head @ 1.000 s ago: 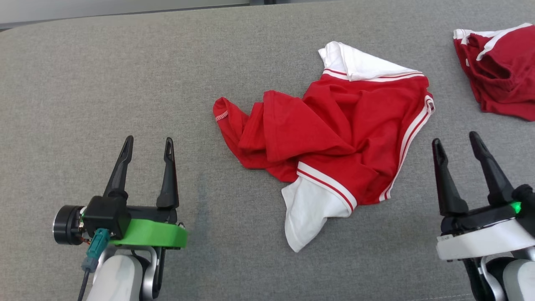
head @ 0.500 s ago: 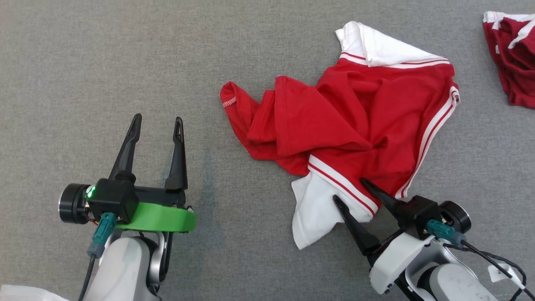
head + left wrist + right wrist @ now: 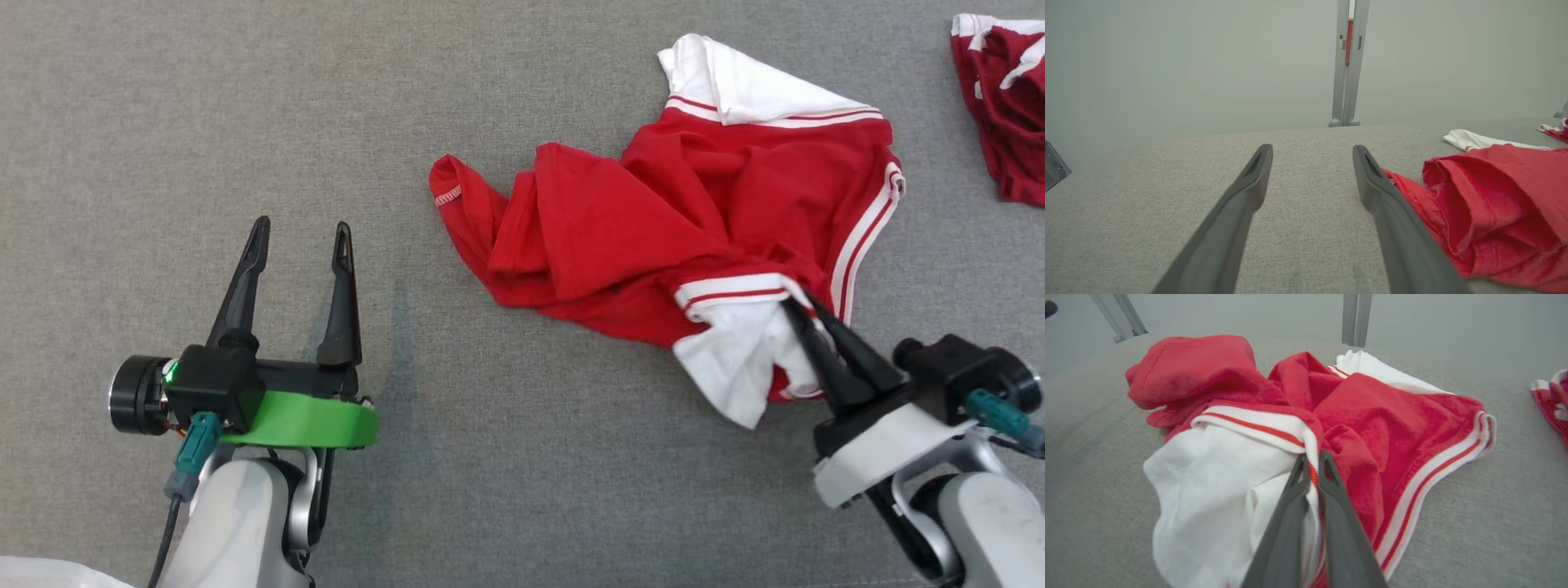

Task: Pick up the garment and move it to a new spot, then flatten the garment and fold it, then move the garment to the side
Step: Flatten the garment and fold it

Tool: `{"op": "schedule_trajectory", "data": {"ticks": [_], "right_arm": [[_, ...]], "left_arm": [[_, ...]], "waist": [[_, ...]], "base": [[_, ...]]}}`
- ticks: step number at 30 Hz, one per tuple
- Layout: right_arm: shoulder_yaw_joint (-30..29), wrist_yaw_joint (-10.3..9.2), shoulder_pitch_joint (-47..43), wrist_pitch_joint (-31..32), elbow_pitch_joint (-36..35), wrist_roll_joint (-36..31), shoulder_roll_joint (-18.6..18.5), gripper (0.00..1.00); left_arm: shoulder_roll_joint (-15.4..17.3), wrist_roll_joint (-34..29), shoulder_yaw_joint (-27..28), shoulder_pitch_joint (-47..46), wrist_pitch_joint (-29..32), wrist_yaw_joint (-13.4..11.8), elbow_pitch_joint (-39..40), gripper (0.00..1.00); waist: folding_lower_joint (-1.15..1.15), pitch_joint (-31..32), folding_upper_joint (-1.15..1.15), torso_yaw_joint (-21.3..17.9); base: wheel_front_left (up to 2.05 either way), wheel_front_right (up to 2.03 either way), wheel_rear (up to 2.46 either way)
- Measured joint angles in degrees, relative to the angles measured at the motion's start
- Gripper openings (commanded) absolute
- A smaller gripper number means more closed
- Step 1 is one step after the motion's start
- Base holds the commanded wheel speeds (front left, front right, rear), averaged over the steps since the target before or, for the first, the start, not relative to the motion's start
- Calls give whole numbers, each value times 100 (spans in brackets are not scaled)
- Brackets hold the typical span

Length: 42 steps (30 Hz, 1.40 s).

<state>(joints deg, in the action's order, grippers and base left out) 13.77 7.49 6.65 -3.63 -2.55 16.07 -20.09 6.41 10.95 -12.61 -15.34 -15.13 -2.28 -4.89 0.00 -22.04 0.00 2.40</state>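
A crumpled red garment (image 3: 653, 220) with white sleeves and white-striped trim lies on the grey table (image 3: 163, 122), right of centre. My right gripper (image 3: 802, 309) is shut on the garment's near white sleeve at its striped cuff, and the sleeve hangs bunched off the fingers. In the right wrist view the fingers (image 3: 1327, 486) pinch the fabric (image 3: 1241, 469) where white meets red. My left gripper (image 3: 300, 235) stands open at the lower left, apart from the garment, nothing between its fingers. The left wrist view shows the garment (image 3: 1494, 196) just right of the open fingers (image 3: 1372, 183).
A second red and white garment (image 3: 1008, 98) lies at the table's far right edge. Beyond the table's far side stands a grey post (image 3: 1347, 61) against a pale wall. Bare grey table surface stretches left of the garment.
My right gripper has closed on the white sleeve and drawn it rightward, lifting and bunching that corner. The left gripper has hardly moved. The camera shifted slightly.
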Motion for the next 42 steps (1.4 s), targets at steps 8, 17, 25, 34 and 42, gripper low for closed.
{"op": "schedule_trajectory", "data": {"ticks": [8,17,25,34,42], "right_arm": [[-1182,0,-414,178,101,248,-210,13],[-1173,0,-502,-630,-275,316,265,100],[-1176,0,-598,-705,-873,60,550,100],[-1206,0,-761,-605,-985,53,648,100],[-1237,0,-766,-501,-1076,53,657,100]], "left_arm": [[-3,-33,63,9,0,2,-1,100],[-19,-43,226,161,0,-78,48,100],[-10,-48,319,538,0,-175,93,100],[10,-47,248,659,9,-181,113,100],[-51,-149,-456,383,477,127,376,100]], "waist": [[0,66,0,-46],[0,209,0,-59],[0,513,0,-137],[0,628,0,-195],[0,499,0,-172]], "base": [[0,0,0],[0,0,0],[0,0,0],[0,0,0],[0,0,0]]}}
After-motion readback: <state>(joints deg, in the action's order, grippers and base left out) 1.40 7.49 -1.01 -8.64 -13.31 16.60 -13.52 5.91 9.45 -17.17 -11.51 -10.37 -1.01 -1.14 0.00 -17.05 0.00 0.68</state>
